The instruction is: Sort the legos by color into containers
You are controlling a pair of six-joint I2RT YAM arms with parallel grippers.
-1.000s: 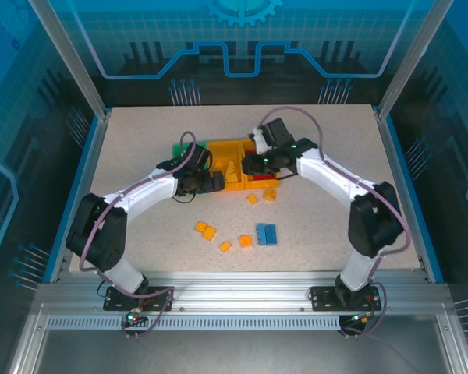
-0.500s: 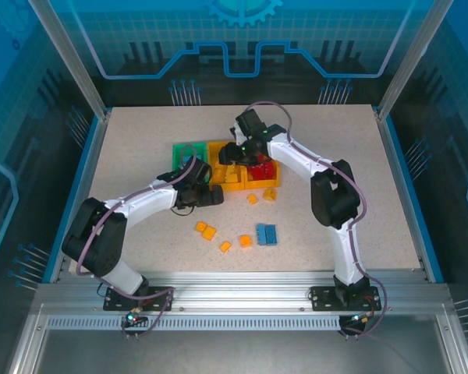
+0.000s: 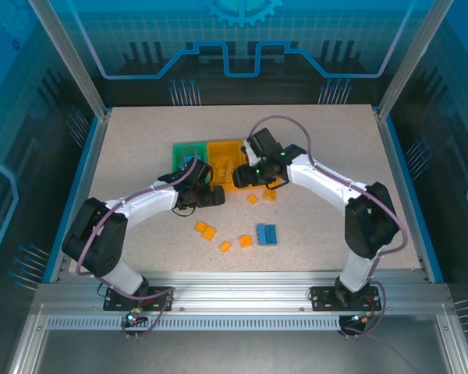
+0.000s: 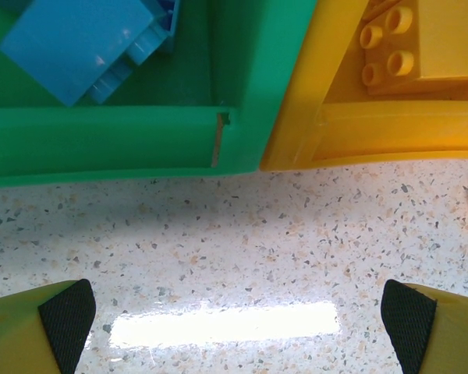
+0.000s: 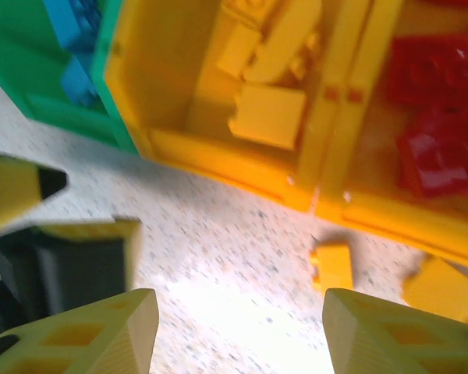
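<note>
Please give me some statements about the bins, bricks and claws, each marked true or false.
1. The green bin holds blue bricks. True.
2. The middle bin holds the red bricks. False: it holds yellow bricks; the red ones lie in the end bin.
3. The left claw is open and empty. True.
4. No blue brick lies on the table. False: loose blue bricks lie there.

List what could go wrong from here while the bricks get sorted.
1. The open left end effector, by the green rectangular plastic bin, and the open right end effector hover close together; they may collide.
2. A small yellow-orange studded plastic brick lies near the front wall of an orange-yellow rectangular plastic bin; a reach for it might strike and shift the bins.
</note>
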